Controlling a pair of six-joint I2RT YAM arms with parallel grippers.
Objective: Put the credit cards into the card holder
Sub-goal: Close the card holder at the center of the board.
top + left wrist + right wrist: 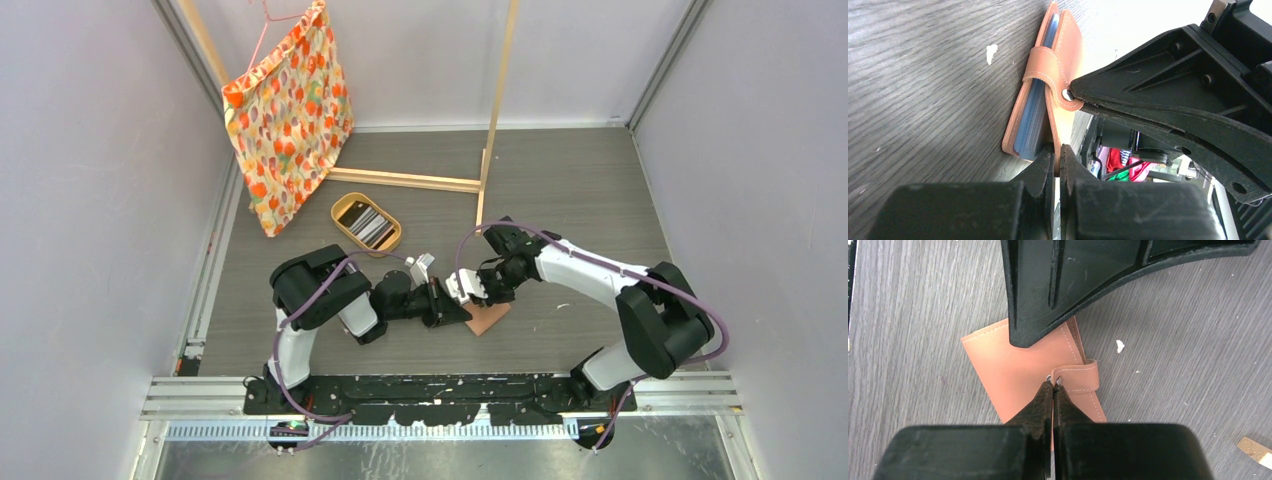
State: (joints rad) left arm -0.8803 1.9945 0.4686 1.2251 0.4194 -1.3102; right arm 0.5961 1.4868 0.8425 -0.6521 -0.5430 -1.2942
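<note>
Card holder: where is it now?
Top view: the card holder lies just right of centre, between the left end effector and right end effector.

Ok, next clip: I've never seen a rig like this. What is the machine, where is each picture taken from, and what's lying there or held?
Two robot arms are bolted at the near edge of the table. The wide picture looks down from above and behind them: left arm on the left, right arm on the right. The other two come from wrist cameras, each showing its own jaws at the bottom. Both pairs are shut. The left pinches a flap of the brown card holder; the right's tips sit at its snap tab. Farther back are an oval tray holding credit cards, a floral bag and a wooden frame.
</note>
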